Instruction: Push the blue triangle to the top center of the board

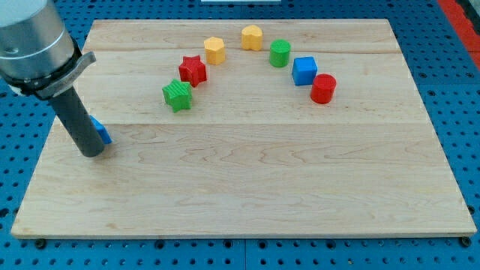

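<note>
The blue triangle [100,132] lies near the board's left edge, mostly hidden behind my rod; only a blue sliver shows on the rod's right side. My tip [91,152] rests on the board just left of and below the triangle, touching or nearly touching it. The rod's grey housing fills the view's top left corner.
An arc of blocks sits in the board's upper middle: green star [178,95], red star [193,70], yellow hexagon [215,50], yellow block [252,37], green cylinder [280,53], blue cube [304,70], red cylinder [324,88]. The wooden board [247,187] lies on a blue pegboard.
</note>
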Available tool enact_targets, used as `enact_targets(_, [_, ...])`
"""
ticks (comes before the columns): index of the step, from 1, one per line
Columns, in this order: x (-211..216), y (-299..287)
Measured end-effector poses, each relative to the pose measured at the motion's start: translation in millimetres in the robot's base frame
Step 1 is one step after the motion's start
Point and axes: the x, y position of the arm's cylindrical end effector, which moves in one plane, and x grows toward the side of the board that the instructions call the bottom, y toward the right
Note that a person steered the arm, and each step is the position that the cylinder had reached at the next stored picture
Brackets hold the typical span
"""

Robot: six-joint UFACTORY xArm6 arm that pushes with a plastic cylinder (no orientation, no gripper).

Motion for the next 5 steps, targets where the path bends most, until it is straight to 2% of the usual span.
enact_targets(5, [-92.5,-56.5])
